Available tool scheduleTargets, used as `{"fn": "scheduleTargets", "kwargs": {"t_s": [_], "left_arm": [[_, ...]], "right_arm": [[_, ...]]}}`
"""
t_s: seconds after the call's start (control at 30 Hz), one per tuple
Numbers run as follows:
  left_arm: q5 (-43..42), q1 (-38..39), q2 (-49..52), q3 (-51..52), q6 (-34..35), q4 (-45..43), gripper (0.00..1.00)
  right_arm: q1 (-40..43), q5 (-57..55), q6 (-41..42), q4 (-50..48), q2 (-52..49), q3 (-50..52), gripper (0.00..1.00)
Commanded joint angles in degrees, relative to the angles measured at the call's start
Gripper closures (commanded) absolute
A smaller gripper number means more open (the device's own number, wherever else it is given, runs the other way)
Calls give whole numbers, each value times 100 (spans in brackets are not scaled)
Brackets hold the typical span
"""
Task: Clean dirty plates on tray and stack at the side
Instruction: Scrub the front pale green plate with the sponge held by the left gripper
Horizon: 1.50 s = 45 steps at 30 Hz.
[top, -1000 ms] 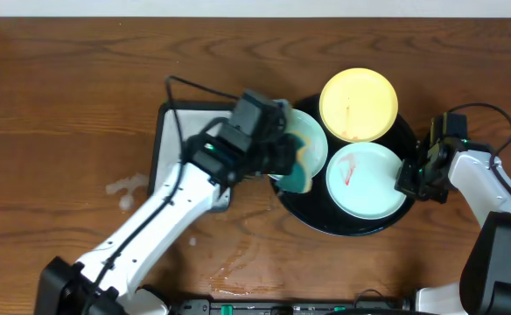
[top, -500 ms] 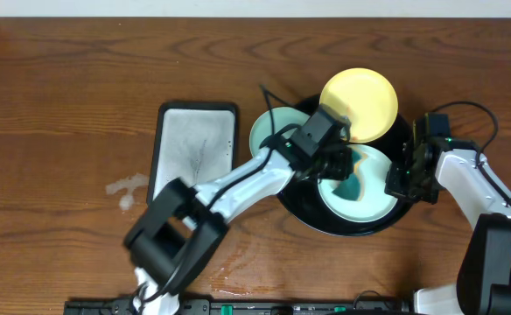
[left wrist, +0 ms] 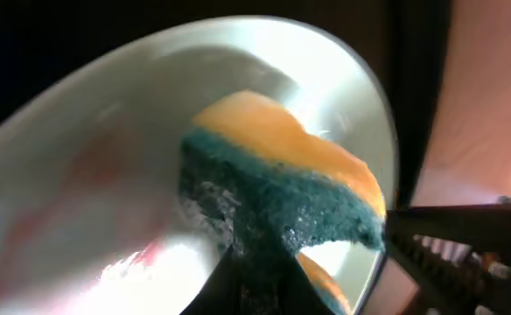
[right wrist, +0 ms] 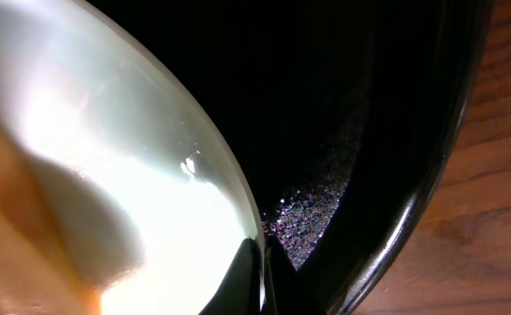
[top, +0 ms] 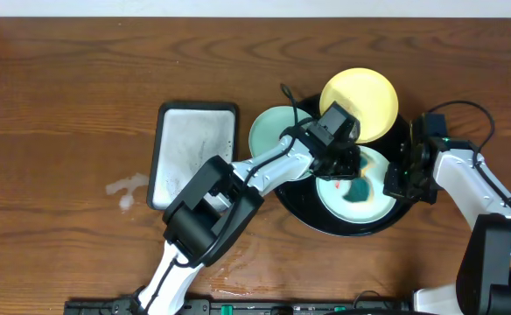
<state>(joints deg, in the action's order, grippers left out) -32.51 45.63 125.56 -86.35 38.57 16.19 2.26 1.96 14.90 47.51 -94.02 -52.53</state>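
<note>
Mint plate [top: 371,208]: right jaws pinch its rim, left jaws clamp a sponge [left wrist: 277,197].

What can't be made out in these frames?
- Smear left on the right mint plate: overhead, the sponge and left gripper cover it; left wrist, blurred.
- The other mint plate, right side: overhead, the left arm crosses it.
- The yellow plate, lower edge: overhead, the left arm hides it.
- The tray, full extent: right wrist, cut off by frame edges.

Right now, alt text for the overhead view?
The left tool presses a teal sponge onto a mint plate in the black tray, while the right tool holds that plate's rim. A yellow plate and second mint plate sit alongside.
</note>
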Motion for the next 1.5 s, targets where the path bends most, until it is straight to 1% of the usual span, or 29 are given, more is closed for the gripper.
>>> {"fn": "scheduleTargets", "kwargs": {"t_s": [0.0, 0.07, 0.17, 0.23, 0.3, 0.33, 0.4, 0.5, 0.57, 0.63, 0.73, 0.8, 0.97, 1.17, 1.23, 1.3, 1.33, 1.47], "left_arm": [[2061, 68, 260, 142, -345, 1285, 93], [2804, 35, 260, 92, -588, 1690, 93], [3604, 26, 260, -39, -876, 2142, 93], [3818, 37, 260, -136, -1023, 2304, 93], [3775, 46, 260, -199, -1073, 2319, 93], [3665, 59, 260, -214, -1071, 2288, 93], [2988, 81, 260, -212, -1069, 2072, 93], [1611, 114, 271, -203, -1062, 1416, 93], [894, 160, 278, -203, -990, 962, 93], [466, 238, 282, -203, -863, 584, 93], [293, 404, 286, -201, -654, 269, 92], [291, 551, 286, -201, -654, 166, 93], [291, 730, 308, -201, -586, 146, 92], [251, 688, 420, -201, -525, 79, 92], [352, 621, 492, -201, -527, 111, 92], [715, 529, 568, -201, -531, 278, 93], [1036, 470, 601, -201, -560, 433, 92], [2476, 275, 658, -203, -1036, 1023, 93]], "right_arm": [[-50, 2, 74, -9, 52, 0, 99], [-50, 0, 74, 11, 52, 0, 99], [-50, 0, 74, 31, 52, 0, 99], [-50, 0, 74, 31, 52, 0, 99], [-50, 0, 74, 33, 52, 0, 99], [-50, 0, 74, 33, 52, 0, 99], [-50, 0, 74, 48, 52, 0, 99], [-50, 0, 74, 50, 52, 0, 99], [-50, 0, 74, 50, 52, 0, 99], [-50, 0, 74, 50, 52, 0, 99], [-50, 0, 74, 50, 52, 0, 99], [-50, 0, 74, 50, 52, 0, 99], [-50, 0, 74, 50, 52, 0, 99], [-50, 0, 74, 52, 52, 0, 99], [-50, 0, 74, 57, 52, 0, 99], [-50, 0, 74, 70, 52, 0, 99], [-50, 0, 74, 74, 52, 0, 99], [-50, 0, 72, 120, 52, 0, 99]]}}
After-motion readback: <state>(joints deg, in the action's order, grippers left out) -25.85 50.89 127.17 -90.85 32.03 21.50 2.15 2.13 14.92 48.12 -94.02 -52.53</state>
